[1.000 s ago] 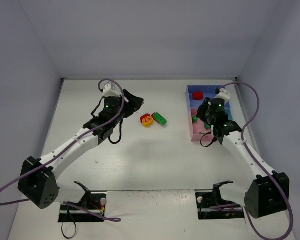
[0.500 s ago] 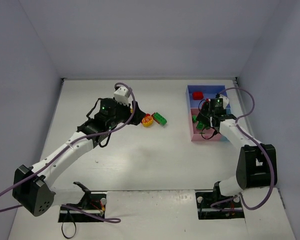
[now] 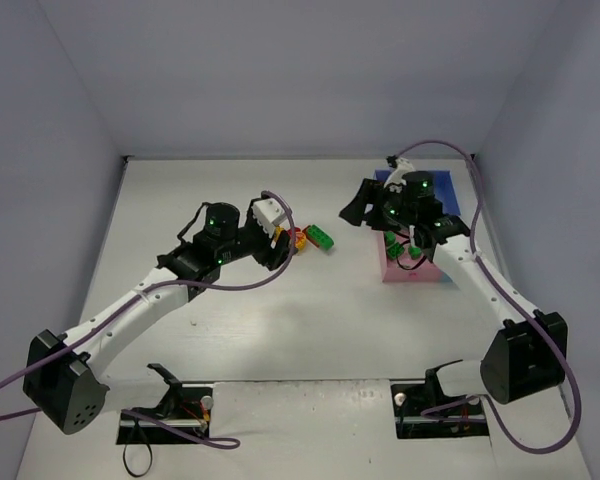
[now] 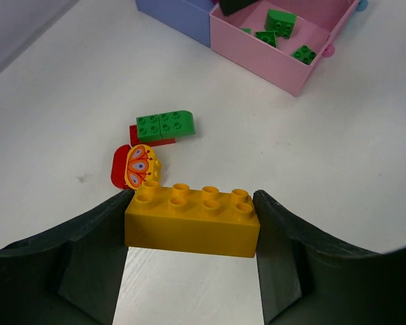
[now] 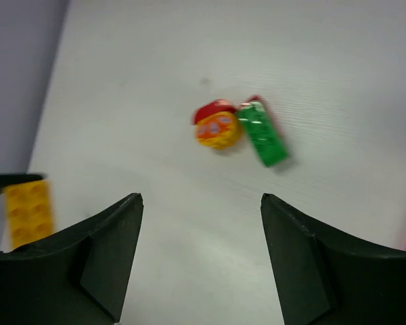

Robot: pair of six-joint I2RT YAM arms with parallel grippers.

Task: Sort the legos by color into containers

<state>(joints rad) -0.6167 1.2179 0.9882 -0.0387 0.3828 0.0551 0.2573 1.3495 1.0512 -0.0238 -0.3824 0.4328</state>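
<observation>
My left gripper (image 4: 193,206) is shut on a yellow brick (image 4: 193,220) and holds it well above the table. It is much higher than a red-and-yellow round piece (image 4: 137,166) and a green brick (image 4: 166,125) lying on a red piece. In the top view my left gripper (image 3: 280,248) is just left of these pieces (image 3: 298,237). My right gripper (image 3: 358,210) is open and empty, left of the tray. Its wrist view shows the green brick (image 5: 262,133), the round piece (image 5: 216,125) and the held yellow brick (image 5: 28,210). The pink compartment (image 4: 271,64) holds several green bricks (image 4: 281,20).
The tray stands at the right of the table, with its blue compartment (image 3: 380,180) at the back and the pink one (image 3: 392,272) nearer. The right arm reaches over the tray. Grey walls close in the table on three sides.
My left gripper has moved toward the front of the table. My right gripper has swung out of the tray, leftward over the table.
</observation>
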